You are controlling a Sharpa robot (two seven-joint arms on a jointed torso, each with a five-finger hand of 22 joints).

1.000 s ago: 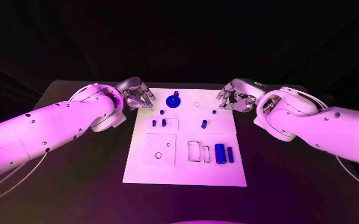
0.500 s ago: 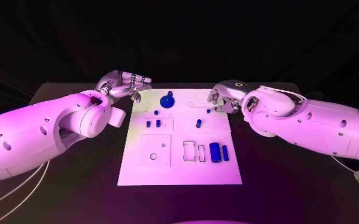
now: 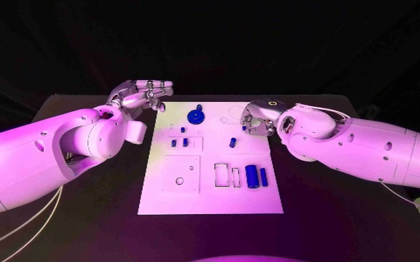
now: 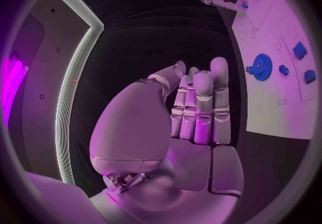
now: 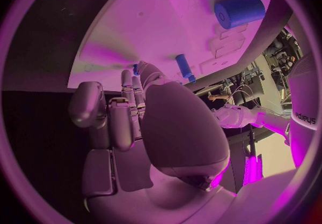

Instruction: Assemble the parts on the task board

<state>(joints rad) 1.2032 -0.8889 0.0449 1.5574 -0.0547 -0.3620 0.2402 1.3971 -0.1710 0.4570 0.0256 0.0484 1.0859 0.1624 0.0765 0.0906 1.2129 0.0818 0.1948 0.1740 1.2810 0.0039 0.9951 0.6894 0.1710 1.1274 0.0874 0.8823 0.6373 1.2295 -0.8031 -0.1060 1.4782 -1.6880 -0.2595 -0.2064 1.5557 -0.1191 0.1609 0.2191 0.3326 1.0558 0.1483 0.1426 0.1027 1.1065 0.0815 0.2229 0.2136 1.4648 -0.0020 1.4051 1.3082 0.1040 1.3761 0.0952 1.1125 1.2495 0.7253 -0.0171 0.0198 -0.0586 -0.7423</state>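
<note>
The white task board (image 3: pixel 210 198) lies in the middle of the table. A blue gear (image 3: pixel 196 116) stands near its far edge, with small blue parts (image 3: pixel 178 143) and a blue peg (image 3: pixel 232 142) closer in. A thick blue cylinder (image 3: pixel 251 176) and a thin one (image 3: pixel 263 177) lie near the right edge. My left hand (image 3: pixel 140 95) hovers off the far left corner, fingers straight and holding nothing; the left wrist view shows its bare palm (image 4: pixel 195 127) and the gear (image 4: pixel 260 67). My right hand (image 3: pixel 257 119) hangs over the far right part, fingers loosely bent and apart, nothing in them.
Black table (image 3: pixel 332 213) surrounds the board on all sides. Rectangular and round recesses (image 3: pixel 186 174) mark the board's near half. The right wrist view shows the thick cylinder (image 5: pixel 239 9) and the peg (image 5: pixel 183 66) beyond my right hand (image 5: pixel 134 122).
My left hand has lifted away from the board's far left corner and straightened its fingers. My right hand has shifted left, over the board's far right part. The parts have not moved.
</note>
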